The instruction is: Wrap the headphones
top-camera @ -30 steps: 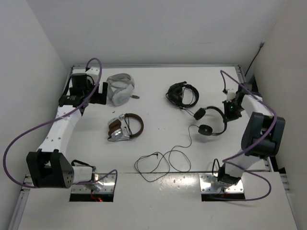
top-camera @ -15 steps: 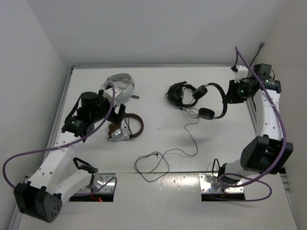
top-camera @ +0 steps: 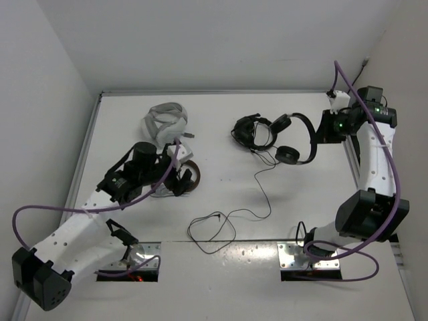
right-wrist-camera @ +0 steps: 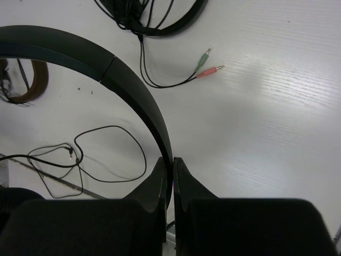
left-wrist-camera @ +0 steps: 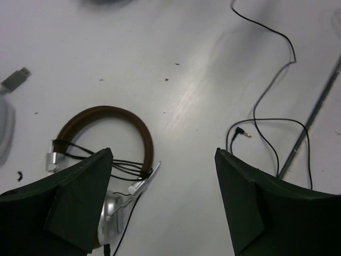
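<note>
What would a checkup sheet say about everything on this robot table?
Surface: white table, no spills seen.
Job's things: headphones at the far right, held by the headband; not wrapped yet.
Clutter: bulky black headphones, brown headphones, grey bundle.
Grippers: left gripper open and empty above the brown headphones; right gripper shut on the headband.
Cables: cord sprawls in loose loops toward the near edge; purple cables loop off both arms.
Surroundings: white walls; nothing else seen.
</note>
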Controlling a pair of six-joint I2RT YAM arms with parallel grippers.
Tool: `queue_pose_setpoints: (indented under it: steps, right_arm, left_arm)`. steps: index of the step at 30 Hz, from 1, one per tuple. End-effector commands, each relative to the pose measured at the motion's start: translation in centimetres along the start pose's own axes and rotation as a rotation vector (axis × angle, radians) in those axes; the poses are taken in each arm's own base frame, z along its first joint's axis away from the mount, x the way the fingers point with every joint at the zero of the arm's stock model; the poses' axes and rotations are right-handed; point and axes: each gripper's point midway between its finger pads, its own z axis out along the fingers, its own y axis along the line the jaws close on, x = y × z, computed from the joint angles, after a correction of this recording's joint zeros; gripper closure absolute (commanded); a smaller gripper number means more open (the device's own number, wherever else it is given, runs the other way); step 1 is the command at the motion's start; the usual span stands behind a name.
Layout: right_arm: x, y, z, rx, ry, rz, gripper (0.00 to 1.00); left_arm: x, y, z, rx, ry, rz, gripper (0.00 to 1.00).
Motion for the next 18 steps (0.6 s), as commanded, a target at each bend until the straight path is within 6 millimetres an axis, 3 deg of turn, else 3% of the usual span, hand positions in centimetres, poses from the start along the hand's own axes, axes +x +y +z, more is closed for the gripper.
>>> queue_pose_setpoints:
  steps: [1,3,5,11,12,18]
  right_arm:
    - [-1.5,-0.4,-0.9,0.052,-0.033,0.016,1.0]
    - [-1.7,-0.5,-1.1,0.069,-0.045,0.007,1.0]
    - [-1.7,-0.7,-1.1,0.081,-0.042,0.008,1.0]
    - [-1.0,-1.1,-1.1,0.093,-0.034,0.031,1.0]
    - [-0.7,-1.3,-1.0,0.101,-0.022,0.037,1.0]
    - [-0.3,-1.4,-1.0,0.11,-0.017,0.039,1.0]
  left_arm:
    - [0.2,-3.5,1.4,0.139,0.017,0.062,0.17]
    - [0.6,-4.8,2.2,0.177,0.038,0.071,0.19]
    - [1.1,-7.3,3.1,0.253,0.075,0.119,0.19]
    - [0.1,-10.8,6.1,0.277,0.024,0.21,0.28]
    - [0.7,-11.2,6.9,0.278,0.04,0.195,0.29]
    - [0.3,-15.4,9.1,0.365,-0.021,0.256,0.29]
